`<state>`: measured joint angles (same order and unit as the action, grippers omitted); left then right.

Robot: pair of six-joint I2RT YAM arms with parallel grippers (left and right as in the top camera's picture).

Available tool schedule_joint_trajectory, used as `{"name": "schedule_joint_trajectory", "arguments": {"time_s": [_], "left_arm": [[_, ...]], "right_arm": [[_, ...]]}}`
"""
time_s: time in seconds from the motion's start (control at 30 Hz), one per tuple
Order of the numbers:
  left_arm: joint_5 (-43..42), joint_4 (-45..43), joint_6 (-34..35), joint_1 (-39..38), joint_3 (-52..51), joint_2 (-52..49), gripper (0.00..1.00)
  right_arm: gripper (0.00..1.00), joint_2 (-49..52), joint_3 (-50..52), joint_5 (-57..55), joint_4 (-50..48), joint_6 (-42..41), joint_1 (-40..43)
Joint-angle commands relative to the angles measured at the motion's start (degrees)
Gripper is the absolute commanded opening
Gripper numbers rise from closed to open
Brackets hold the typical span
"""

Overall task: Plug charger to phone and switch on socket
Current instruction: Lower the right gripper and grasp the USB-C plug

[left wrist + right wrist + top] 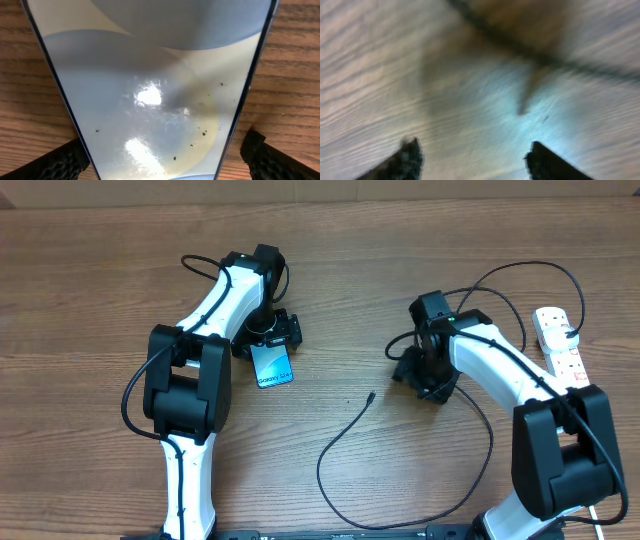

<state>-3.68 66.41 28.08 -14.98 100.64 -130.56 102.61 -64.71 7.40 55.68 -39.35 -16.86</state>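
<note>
One grained wooden table [100,280] bears a glossy rectangular phone [272,365] and looping charger [347,423].

Blur smeared the wooden tabletop [380,75] and a dark line [520,47] in the right wrist view, while the flat light-blue phone [150,90] overran the left wrist view's top and bottom edges.

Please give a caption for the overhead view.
Left claw at the phone; the charger lies loose on the table, unplugged.

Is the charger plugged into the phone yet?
Out: the charger tip lies loose on the table, well apart from the phone.
</note>
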Motion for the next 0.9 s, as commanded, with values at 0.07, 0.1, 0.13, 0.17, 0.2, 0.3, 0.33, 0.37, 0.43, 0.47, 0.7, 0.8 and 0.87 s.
{"name": "schedule_joint_trajectory", "arguments": {"time_s": [0.07, 0.1, 0.13, 0.17, 0.2, 0.3, 0.33, 0.37, 0.43, 0.47, 0.7, 0.8, 0.87], "left_arm": [[0.9, 0.0, -1.1, -0.5, -2.0, -3.2, 0.97], [0.9, 0.0, -1.1, -0.5, -2.0, -3.2, 0.97], [0.9, 0.0, -1.1, -0.5, -2.0, -3.2, 0.97], [0.9, 0.0, -1.1, -0.5, -2.0, -3.2, 0.97], [0.9, 0.0, -1.1, -0.5, -2.0, -3.2, 0.97], [0.8, 0.2, -1.1, -0.5, -2.0, -3.2, 0.97], [0.8, 0.3, -1.1, -0.5, -2.0, -3.2, 0.97], [0.8, 0.4, -1.1, -0.5, -2.0, -3.2, 0.97], [0.8, 0.5, -1.1, -0.5, -2.0, -3.2, 0.97], [0.8, 0.5, -1.1, -0.5, -2.0, -3.2, 0.97], [0.9, 0.9, -1.1, -0.5, -2.0, -3.2, 0.98], [0.9, 1.0, -1.4, -0.5, -2.0, -3.2, 1.00], [0.9, 1.1, -1.4, -0.5, -2.0, -3.2, 1.00]], "right_arm": [[0.77, 0.0, 0.1, 4.1, -0.1, -0.7, -7.0], [0.77, 0.0, 0.4, 3.0, -0.4, -1.7, -8.6], [0.77, 0.0, 0.5, 1.6, -0.5, -2.8, -10.0], [0.75, 0.0, 0.5, 0.4, -0.5, -3.3, -11.1], [0.73, 0.0, 0.5, -0.8, -0.4, -4.2, -12.3], [0.66, 0.0, 0.5, -2.4, -0.6, -6.4, -15.0], [0.61, 0.1, 0.5, -2.4, -0.9, -7.2, -15.6], [0.58, 0.1, 0.5, -2.4, -1.3, -7.6, -16.1], [0.54, 0.3, 0.5, -2.4, -2.3, -9.0, -17.0], [0.50, 0.4, 0.5, -2.4, -2.7, -9.2, -17.3], [0.41, 1.1, 0.7, -2.9, -4.4, -11.9, -18.1], [0.38, 1.5, 1.2, -2.9, -4.9, -12.4, -18.1], [0.35, 1.6, 1.7, -2.9, -5.1, -13.2, -18.1]]}}
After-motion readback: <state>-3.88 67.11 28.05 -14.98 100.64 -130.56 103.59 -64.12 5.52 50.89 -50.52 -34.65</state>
